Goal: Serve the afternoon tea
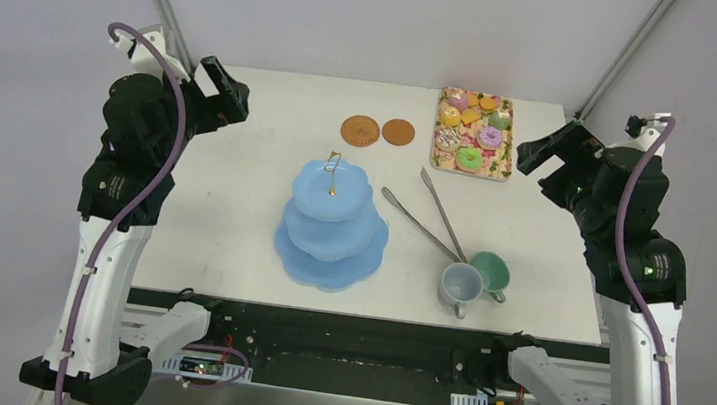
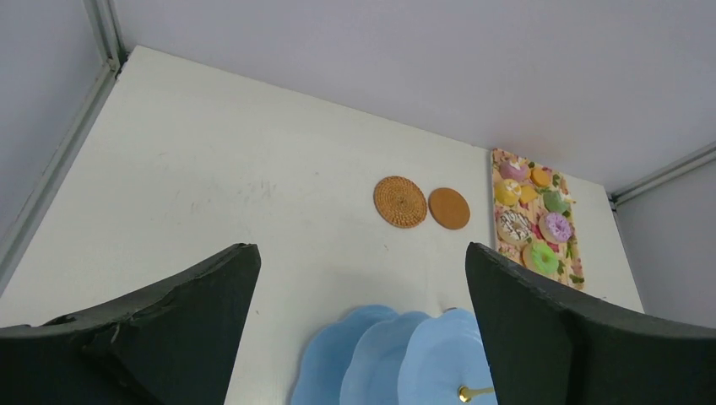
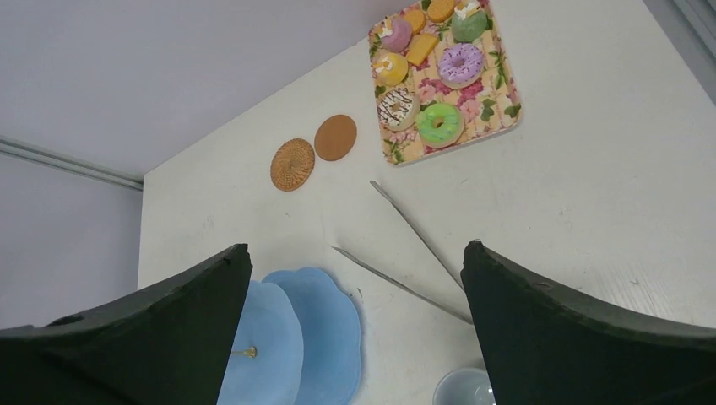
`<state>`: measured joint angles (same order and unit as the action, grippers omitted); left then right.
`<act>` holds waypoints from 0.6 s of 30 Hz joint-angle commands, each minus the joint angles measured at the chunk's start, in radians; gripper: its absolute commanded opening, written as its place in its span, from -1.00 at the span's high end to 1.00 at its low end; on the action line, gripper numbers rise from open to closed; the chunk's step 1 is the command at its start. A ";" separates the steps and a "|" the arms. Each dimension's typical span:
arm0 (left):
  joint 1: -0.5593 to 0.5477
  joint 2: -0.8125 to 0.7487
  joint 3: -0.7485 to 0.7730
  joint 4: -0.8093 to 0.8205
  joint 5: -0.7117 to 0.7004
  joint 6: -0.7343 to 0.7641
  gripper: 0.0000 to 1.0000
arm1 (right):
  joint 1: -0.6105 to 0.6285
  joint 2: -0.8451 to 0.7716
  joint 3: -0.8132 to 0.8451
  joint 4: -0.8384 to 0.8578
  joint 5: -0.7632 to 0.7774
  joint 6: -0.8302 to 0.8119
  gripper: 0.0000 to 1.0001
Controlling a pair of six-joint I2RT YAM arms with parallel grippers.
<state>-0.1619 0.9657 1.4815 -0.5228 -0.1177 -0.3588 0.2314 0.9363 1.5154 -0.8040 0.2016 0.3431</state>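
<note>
The light-blue three-tier stand point(image 1: 331, 222) stands mid-table with bare tiers; it also shows in the left wrist view point(image 2: 397, 359) and the right wrist view point(image 3: 325, 329). Donuts and biscuits point(image 1: 473, 129) lie on the floral tray point(image 1: 437, 155) at the back right. Two brown coasters point(image 1: 360, 130) point(image 1: 398, 131) lie left of the tray. The grey-blue cup point(image 1: 460, 284) and green cup point(image 1: 490, 271) stand at the front right. My left gripper point(image 1: 231, 89) is raised over the back left, open and empty. My right gripper point(image 1: 541, 146) is raised at the right, open and empty.
Metal tongs point(image 1: 428, 220) lie open on the table between the stand and the cups, tips pointing back-left. The table's front edge point(image 1: 363, 316) runs just before the stand and cups. Frame posts rise at both back corners.
</note>
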 commanded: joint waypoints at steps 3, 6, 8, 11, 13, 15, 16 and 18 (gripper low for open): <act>0.007 0.011 -0.029 -0.013 0.062 -0.013 -0.94 | -0.004 -0.001 -0.039 0.001 0.058 -0.013 -0.98; 0.007 0.007 -0.046 -0.015 0.075 -0.021 -0.94 | -0.004 0.014 -0.068 -0.001 0.008 -0.024 -0.98; 0.007 0.004 -0.057 -0.021 0.087 -0.029 -0.94 | -0.005 0.020 -0.116 0.017 -0.042 -0.006 -0.98; 0.007 -0.009 -0.080 -0.025 0.099 -0.047 -0.94 | -0.005 0.036 -0.199 0.070 -0.146 -0.020 -0.98; 0.007 -0.022 -0.096 -0.026 0.104 -0.061 -0.94 | -0.006 0.064 -0.244 0.092 -0.210 -0.036 -0.98; 0.007 -0.035 -0.115 -0.026 0.115 -0.073 -0.94 | -0.006 0.124 -0.280 0.105 -0.290 -0.061 -0.98; 0.007 -0.040 -0.123 -0.029 0.116 -0.080 -0.94 | -0.006 0.160 -0.294 0.109 -0.331 -0.085 -0.98; 0.007 -0.048 -0.131 -0.042 0.116 -0.087 -0.94 | -0.003 0.244 -0.297 0.082 -0.379 -0.151 -0.98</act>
<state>-0.1619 0.9512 1.3643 -0.5663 -0.0288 -0.4110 0.2306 1.0683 1.2385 -0.7464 -0.0154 0.2974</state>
